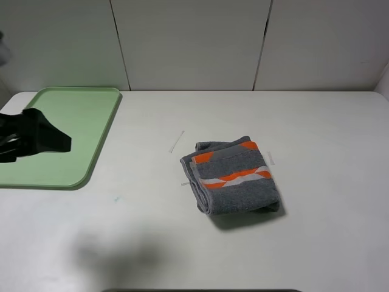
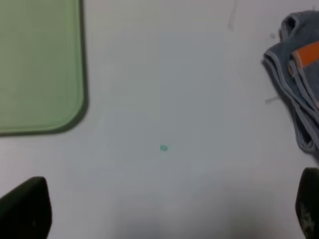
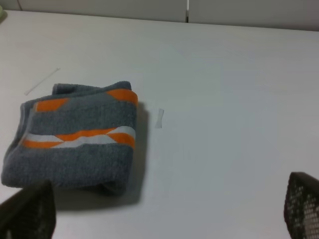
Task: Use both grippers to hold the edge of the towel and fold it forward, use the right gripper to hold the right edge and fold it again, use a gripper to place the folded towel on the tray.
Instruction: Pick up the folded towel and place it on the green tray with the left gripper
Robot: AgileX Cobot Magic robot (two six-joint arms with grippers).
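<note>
A: The towel point(image 1: 236, 176) lies folded into a thick bundle near the middle of the white table point(image 1: 316, 134), orange patches and the white stripe facing up. The tray point(image 1: 91, 146) sits well apart from it, at the far left. Both folds look done, so what seems to remain is carrying the towel over.

B: And the arms?

A: The left gripper point(image 2: 159, 209) has its fingers spread wide with nothing between them; in the high view its arm hangs over the tray's left part. The right gripper point(image 3: 164, 211) is likewise spread and empty, looking down at the towel from the near right side. It does not appear in the high view.

B: So where could this go wrong?

A: Mostly in the pick-up. The bundle is several loose layers, open along its left and far edges. A pinch that catches only the top layer would probably let the rest fall open during the lift, undoing the folds.

B: And the trip to the tray?

A: It runs leftward across the table. A hanging corner could drag on the surface or snag on the tray's raised rim. The left arm also sits over the tray, so if the right one carries, the two might crowd each other there.
</note>
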